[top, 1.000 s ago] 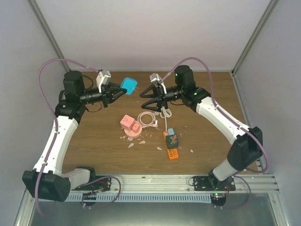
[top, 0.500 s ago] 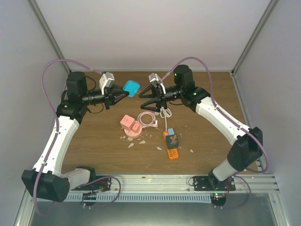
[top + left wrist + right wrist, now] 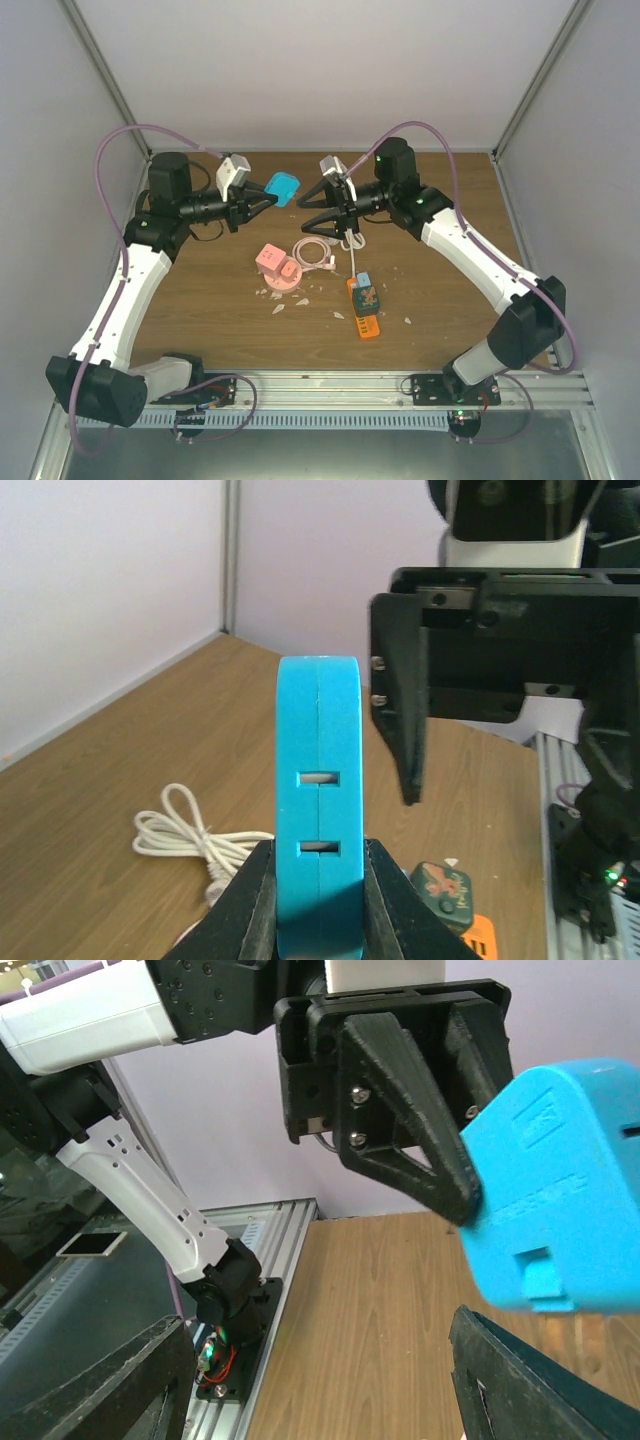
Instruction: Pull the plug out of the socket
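Overhead view: the left gripper (image 3: 268,196) is clenched on a blue socket adapter (image 3: 284,187) and holds it in the air over the far middle of the bench (image 3: 200,300), near the far edge. The right gripper (image 3: 306,213) faces it from the right with jaws spread wide, grasping nothing, just beside the adapter. Nearer the bench centre lie a pink adapter (image 3: 274,264), a coiled pink cable (image 3: 314,251) and an orange power strip (image 3: 364,312) that points to the near edge. Open wood runs from these to the left and right edges.

Left wrist view: both fingers (image 3: 248,905) press the flat sides of the adapter, and its narrow edge with two slots faces the camera. One black finger of the right gripper hangs just right of it, with a thin gap. A white cable (image 3: 185,832) lies on the wood.

Right wrist view: the adapter fills the right side, and the right gripper's own fingers stand far apart at the bottom edge.
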Available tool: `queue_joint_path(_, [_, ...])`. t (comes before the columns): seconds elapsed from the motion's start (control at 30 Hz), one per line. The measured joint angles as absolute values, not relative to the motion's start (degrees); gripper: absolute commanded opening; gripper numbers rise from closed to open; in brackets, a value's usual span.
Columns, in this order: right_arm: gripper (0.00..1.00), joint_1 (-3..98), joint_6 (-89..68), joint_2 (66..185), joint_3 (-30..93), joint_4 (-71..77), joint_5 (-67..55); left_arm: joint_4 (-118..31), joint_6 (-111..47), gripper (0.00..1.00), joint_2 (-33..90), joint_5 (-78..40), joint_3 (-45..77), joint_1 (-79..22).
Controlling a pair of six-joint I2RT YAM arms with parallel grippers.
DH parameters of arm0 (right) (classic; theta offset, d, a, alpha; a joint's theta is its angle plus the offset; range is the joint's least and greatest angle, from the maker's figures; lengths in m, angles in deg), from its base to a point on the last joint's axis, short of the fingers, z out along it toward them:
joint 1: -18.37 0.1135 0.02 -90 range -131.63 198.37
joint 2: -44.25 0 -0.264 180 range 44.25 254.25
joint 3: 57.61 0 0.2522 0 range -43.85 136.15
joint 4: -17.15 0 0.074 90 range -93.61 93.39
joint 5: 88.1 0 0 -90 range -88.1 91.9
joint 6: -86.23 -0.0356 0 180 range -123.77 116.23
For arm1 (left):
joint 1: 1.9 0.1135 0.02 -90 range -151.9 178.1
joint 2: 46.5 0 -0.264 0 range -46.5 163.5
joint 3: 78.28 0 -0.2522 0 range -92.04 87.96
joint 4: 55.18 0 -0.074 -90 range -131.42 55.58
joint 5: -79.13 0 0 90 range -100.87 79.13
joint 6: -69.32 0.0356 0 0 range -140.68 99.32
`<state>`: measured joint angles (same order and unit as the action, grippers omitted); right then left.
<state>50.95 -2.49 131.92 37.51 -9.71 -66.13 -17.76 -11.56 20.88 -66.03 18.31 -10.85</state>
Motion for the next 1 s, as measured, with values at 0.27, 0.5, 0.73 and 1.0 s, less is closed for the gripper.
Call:
queue_joint_path(0.27, [0.68, 50.9, -2.5, 131.9, 37.5, -9.8, -66.1, -16.5, -10.1, 0.0, 21.1, -71.1, 17.8, -11.9])
queue_joint_path(0.5, [0.68, 51.0, -2.6, 131.9, 37.5, -10.1, -66.6, -16.8, -10.1, 0.0, 21.1, -72.8, 17.8, -11.8])
queue_joint_path(0.73, [0.68, 50.9, -2.5, 131.9, 37.5, -10.8, -67.4, -16.8, -9.8, 0.0, 21.1, -74.0, 17.8, -11.8])
queue_joint_path(1.0, [0.69, 50.7, -2.5, 131.9, 37.4, -11.2, -67.5, -16.7, -9.2, 0.0, 21.1, -75.6, 17.8, -11.7])
